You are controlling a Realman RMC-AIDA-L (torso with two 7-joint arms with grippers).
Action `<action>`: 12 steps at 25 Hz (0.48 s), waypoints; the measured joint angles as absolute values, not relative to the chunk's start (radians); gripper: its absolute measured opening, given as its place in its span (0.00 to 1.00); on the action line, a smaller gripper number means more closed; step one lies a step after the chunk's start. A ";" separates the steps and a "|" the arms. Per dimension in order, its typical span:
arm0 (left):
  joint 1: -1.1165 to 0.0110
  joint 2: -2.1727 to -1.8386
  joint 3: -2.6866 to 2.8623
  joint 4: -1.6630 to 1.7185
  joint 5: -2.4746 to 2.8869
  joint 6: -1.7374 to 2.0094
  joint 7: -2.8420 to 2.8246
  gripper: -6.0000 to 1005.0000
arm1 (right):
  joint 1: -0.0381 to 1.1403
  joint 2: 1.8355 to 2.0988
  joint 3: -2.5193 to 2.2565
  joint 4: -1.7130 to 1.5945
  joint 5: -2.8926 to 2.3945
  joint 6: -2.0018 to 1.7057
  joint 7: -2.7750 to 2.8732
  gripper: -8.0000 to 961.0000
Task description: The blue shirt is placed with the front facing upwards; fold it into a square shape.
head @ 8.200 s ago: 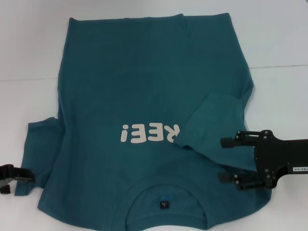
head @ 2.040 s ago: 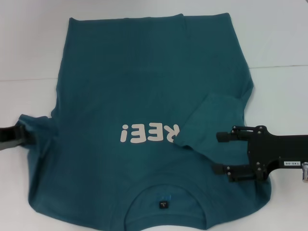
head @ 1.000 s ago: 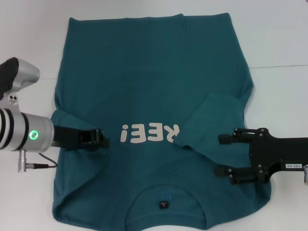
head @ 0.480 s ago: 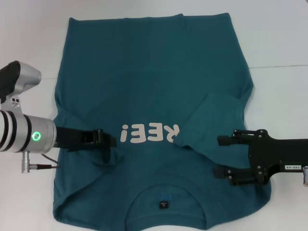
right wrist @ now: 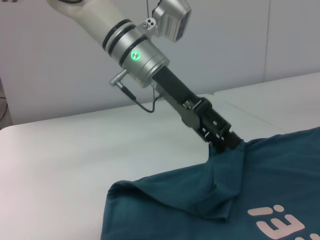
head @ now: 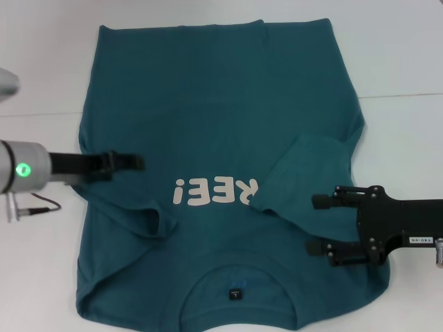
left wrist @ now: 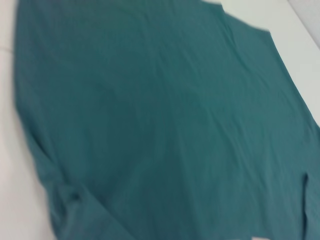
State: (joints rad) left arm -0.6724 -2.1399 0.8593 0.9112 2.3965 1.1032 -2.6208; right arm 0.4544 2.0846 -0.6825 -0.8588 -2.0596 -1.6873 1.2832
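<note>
The blue shirt (head: 221,104) lies flat, front up, with cream letters (head: 214,191) on the chest and the collar tag (head: 236,294) near me. Its left sleeve (head: 149,220) is folded inward onto the body, and its right sleeve (head: 304,173) is folded in too. My left gripper (head: 131,161) hovers over the shirt's left side, a little beyond the folded left sleeve. From the right wrist, the left gripper (right wrist: 227,141) appears at the cloth's raised edge (right wrist: 235,160). My right gripper (head: 318,225) stands open over the shirt's right shoulder. The left wrist view holds mostly the shirt's cloth (left wrist: 160,120).
The shirt rests on a white table (head: 401,62), with bare surface showing at the left, the right and beyond the hem. A seam (head: 408,95) crosses the tabletop. A cable (head: 38,200) hangs from the left arm.
The left gripper carried the left sleeve inward over the shirt, then pulled back toward the left and away from me. The sleeve now lies folded on the body. The right gripper stayed put.
</note>
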 joint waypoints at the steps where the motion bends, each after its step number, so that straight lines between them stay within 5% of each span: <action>1: -0.672 -2.137 0.849 0.912 2.398 1.098 -2.619 0.56 | 0.455 2.085 -0.683 -0.859 -2.059 -1.687 1.284 0.89; 9: -0.658 -2.117 0.731 0.905 2.447 1.059 -2.604 0.83 | 0.456 2.085 -0.684 -0.859 -2.060 -1.686 1.288 0.89; 12: -0.650 -2.116 0.715 0.903 2.452 1.059 -2.586 0.82 | 0.457 2.085 -0.684 -0.859 -2.060 -1.689 1.289 0.89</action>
